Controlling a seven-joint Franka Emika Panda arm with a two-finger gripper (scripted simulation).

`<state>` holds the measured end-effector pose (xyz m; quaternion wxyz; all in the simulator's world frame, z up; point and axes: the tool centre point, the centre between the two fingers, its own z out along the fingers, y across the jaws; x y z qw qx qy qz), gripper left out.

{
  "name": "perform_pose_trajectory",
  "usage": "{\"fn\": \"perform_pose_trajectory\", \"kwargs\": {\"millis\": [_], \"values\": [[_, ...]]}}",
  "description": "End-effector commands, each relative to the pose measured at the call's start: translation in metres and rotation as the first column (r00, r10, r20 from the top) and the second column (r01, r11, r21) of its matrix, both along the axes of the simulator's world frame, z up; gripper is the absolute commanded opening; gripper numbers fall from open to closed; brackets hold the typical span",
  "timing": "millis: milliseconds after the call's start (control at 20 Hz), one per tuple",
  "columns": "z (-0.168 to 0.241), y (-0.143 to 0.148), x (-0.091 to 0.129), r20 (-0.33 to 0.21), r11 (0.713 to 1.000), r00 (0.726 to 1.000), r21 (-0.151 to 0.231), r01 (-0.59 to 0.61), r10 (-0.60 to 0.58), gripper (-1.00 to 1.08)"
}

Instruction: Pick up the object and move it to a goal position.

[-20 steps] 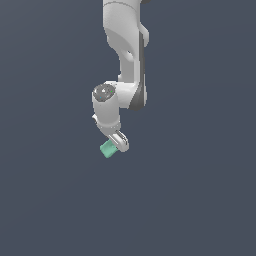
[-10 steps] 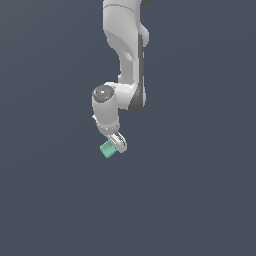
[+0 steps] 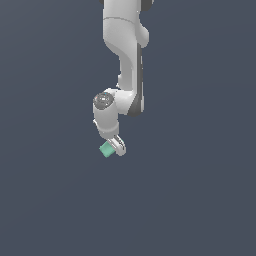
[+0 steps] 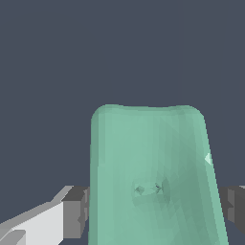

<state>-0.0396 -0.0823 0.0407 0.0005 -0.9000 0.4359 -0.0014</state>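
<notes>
Gripper: the white gripper [image 3: 113, 148] is clamped on the teal block, one finger pad [image 4: 76, 213] pressed to each of its long sides in the wrist view.
Grip seat: the pads meet the block low on its length, toward the wrist camera; most of the block sticks out beyond the fingertips.
Block: the teal-green block [image 4: 150, 177] fills the middle of the wrist view, plain, with rounded far corners and a small dimple on its broad face. In the exterior view the block [image 3: 106, 149] shows at the fingertips, on the exterior view's left of the gripper, tilted rather than level.
Arm: the white Panda arm [image 3: 125, 55] hangs down from above the gripper, wrist bent so that the fingers point down and slightly toward the exterior view's right.
Surroundings: flat dark blue-grey all round the gripper; no goal marker shows in either view.
Step in hand, as I judge it: carrying the held block toward the goal.
Doing it well: hold the squeeze constant, since the block overhangs the pads and could pivot; move smoothly, without jerks or fast wrist turns; keep the wrist angle fixed so the tilt does not grow; open only once the block sits at the goal.
</notes>
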Motion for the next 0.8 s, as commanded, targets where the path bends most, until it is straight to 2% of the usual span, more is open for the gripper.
{"fn": "perform_pose_trajectory", "kwargs": {"millis": [0, 200, 250, 700, 750], "values": [[-0.015, 0.003, 0.000, -0.003, 1.000, 1.000, 0.000, -0.006, 0.006, 1.00], [-0.019, 0.004, 0.001, -0.003, 1.000, 1.000, 0.000, -0.006, 0.006, 1.00], [-0.019, 0.004, 0.001, -0.003, 1.000, 1.000, 0.000, -0.006, 0.006, -1.00], [-0.019, 0.004, 0.001, -0.003, 1.000, 1.000, 0.000, -0.006, 0.006, -1.00], [-0.008, 0.006, 0.010, 0.022, 1.000, 1.000, 0.000, -0.010, 0.010, -1.00]]}}
